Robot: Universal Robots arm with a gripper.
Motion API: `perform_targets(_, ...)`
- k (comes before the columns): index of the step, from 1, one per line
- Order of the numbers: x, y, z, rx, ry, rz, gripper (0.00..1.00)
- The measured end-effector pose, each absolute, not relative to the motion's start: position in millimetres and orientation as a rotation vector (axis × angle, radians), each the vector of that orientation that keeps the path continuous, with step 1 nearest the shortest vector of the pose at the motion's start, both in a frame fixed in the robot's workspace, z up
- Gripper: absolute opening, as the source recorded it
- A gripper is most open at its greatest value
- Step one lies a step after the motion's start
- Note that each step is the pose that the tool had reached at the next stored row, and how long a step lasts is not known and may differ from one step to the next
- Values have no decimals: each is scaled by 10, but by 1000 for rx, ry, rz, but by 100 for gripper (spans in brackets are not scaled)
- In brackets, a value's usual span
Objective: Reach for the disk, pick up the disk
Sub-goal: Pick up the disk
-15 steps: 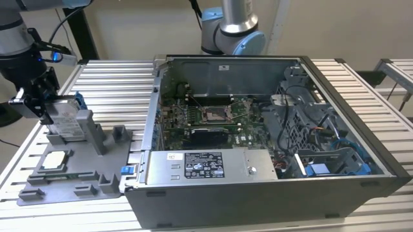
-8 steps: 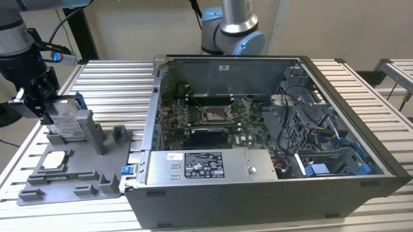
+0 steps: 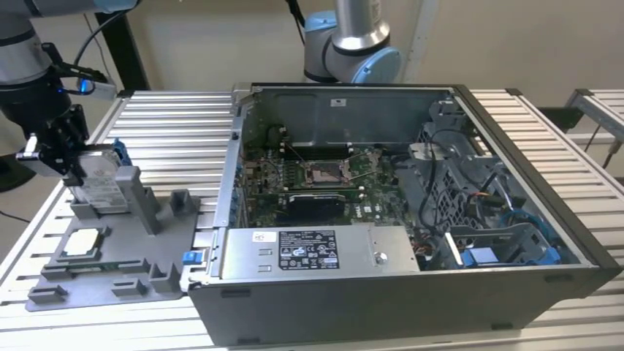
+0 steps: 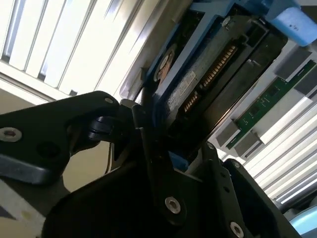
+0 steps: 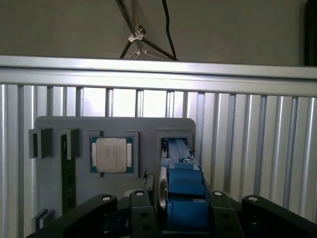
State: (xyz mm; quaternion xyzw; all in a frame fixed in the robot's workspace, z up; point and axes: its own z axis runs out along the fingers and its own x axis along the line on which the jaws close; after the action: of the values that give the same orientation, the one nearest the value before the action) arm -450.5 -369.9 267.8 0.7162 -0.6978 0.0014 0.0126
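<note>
At the exterior view's left, the gripper (image 3: 74, 162) stands over the grey holder tray (image 3: 127, 252) on the slatted surface (image 3: 175, 124). Its jaws are narrowed onto the disk (image 3: 101, 181), which stands upright on edge in a tray slot. In both wrist views the black fingers (image 5: 143, 218) flank the disk's blue bracket (image 5: 182, 188) closely, apparently touching. A square chip (image 3: 80, 243) lies flat in the tray, near the disk. Further right sits the open computer case (image 3: 410, 292), well apart.

Step in hand, by judgement: reach complete, grasp made, lift not yet evident. Extraction calls for firm grip and a straight pull along the slot walls, without tilt.
</note>
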Motion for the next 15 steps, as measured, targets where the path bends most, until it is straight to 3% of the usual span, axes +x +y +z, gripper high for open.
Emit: perform_targets(15, -4505, -3699, 2669, 2232, -2175, 4, 0)
